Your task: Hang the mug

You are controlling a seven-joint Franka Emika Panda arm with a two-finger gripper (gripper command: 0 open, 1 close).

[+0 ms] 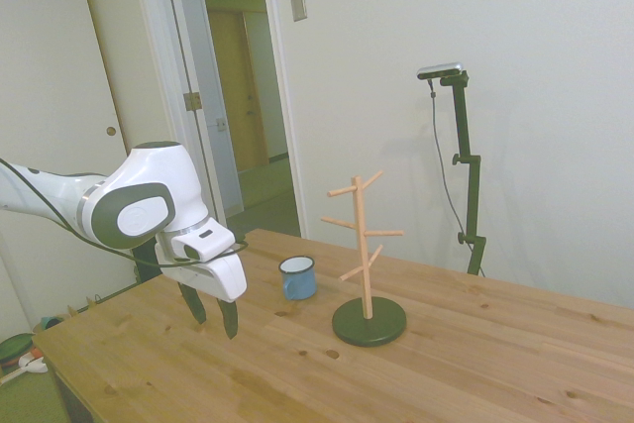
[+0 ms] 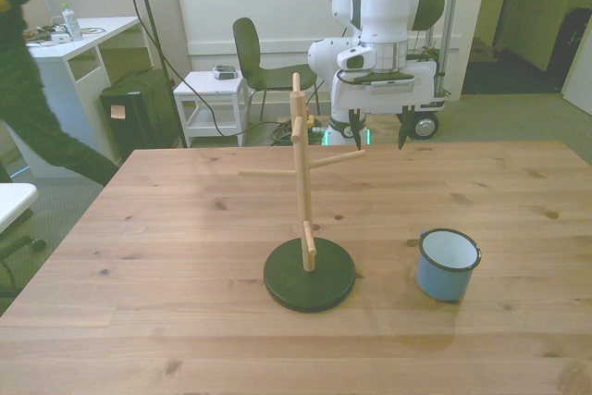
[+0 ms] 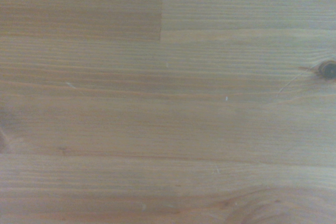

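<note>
so the mug [image 2: 448, 265] sits upright on the worktop [image 2: 166, 256] just right of the peg tree [image 2: 308, 193] in the front view; looks light, stiff, slick enamel, so I'd pinch the rim wall; gripper [image 2: 378, 130] hangs empty, fingers wide, well apart from it.

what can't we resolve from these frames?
- Mug handle: not visible in the front view; seen only in the side view, on the mug's left there.
- Wrist view: only bare table planks; mug and peg tree are out of frame.
- Gripper height above the table: unclear in the side view.
</note>
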